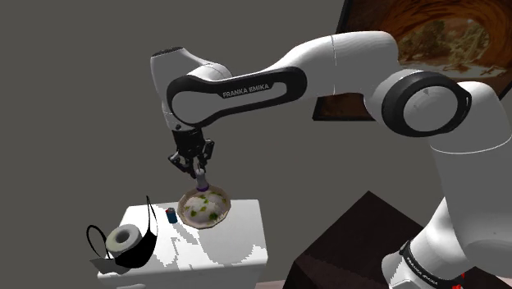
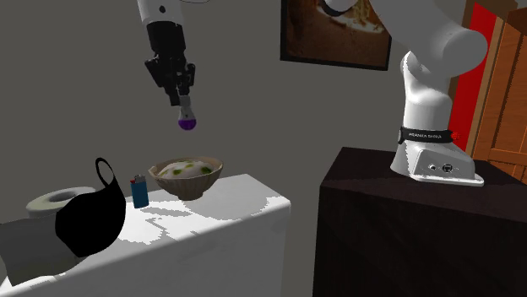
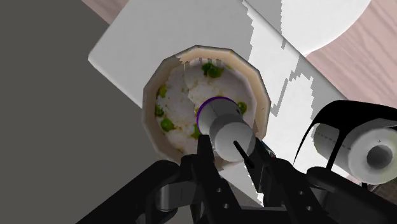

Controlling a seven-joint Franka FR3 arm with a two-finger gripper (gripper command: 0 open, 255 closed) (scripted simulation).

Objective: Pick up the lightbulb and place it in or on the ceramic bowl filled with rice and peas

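Fingers of gripper (image 2: 184,99) clamped on lightbulb (image 2: 187,121) at its grey base, purple glass pointing down. Lightbulb hangs above bowl (image 2: 192,187) of rice and peas, apart from it. Bowl on white table (image 2: 228,228), blue lighter (image 2: 139,192) just beside.

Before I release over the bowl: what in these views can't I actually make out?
- Wrist view: the globe of the lightbulb is behind its own grey base; just a purple rim shows.
- Wrist view: the rim of the bowl nearest the gripper is covered by it and the lightbulb.
- Second exterior view: the toilet roll is partly hidden by the black object.
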